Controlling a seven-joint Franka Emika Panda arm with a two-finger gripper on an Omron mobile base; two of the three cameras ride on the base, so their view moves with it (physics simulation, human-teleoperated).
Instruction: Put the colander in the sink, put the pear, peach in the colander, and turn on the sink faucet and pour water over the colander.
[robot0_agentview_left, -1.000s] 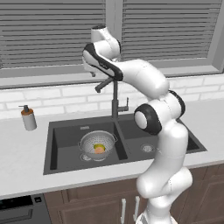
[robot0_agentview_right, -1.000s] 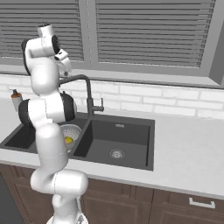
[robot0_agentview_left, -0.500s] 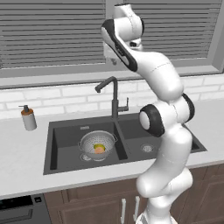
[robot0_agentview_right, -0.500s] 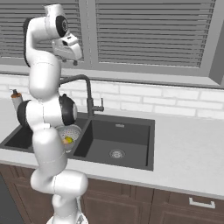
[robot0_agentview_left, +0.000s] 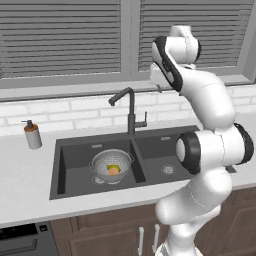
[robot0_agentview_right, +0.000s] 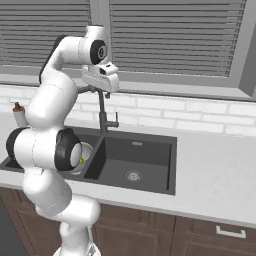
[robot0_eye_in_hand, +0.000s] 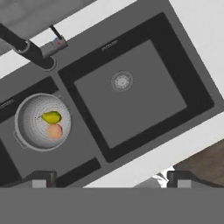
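Colander (robot0_agentview_left: 111, 167) sitting in the left basin of the dark sink (robot0_agentview_left: 165, 142), pear (robot0_eye_in_hand: 51, 117) and peach (robot0_eye_in_hand: 54, 131) touching inside it, gooseneck faucet (robot0_agentview_left: 129, 110) behind the divider, gripper (robot0_eye_in_hand: 109, 178) raised high above, jaws spread wide, holding nothing, soap bottle (robot0_agentview_left: 32, 135) on the counter (robot0_agentview_left: 20, 175)

The silvery perforated colander (robot0_agentview_left: 111, 167) sits upright in the left basin of the dark grey double sink (robot0_agentview_left: 165, 145), holding the yellow-green pear (robot0_eye_in_hand: 51, 117) and the orange-pink peach (robot0_eye_in_hand: 54, 131), which touch. The dark gooseneck faucet (robot0_agentview_left: 129, 109) stands behind the divider, its spout reaching over the left basin.
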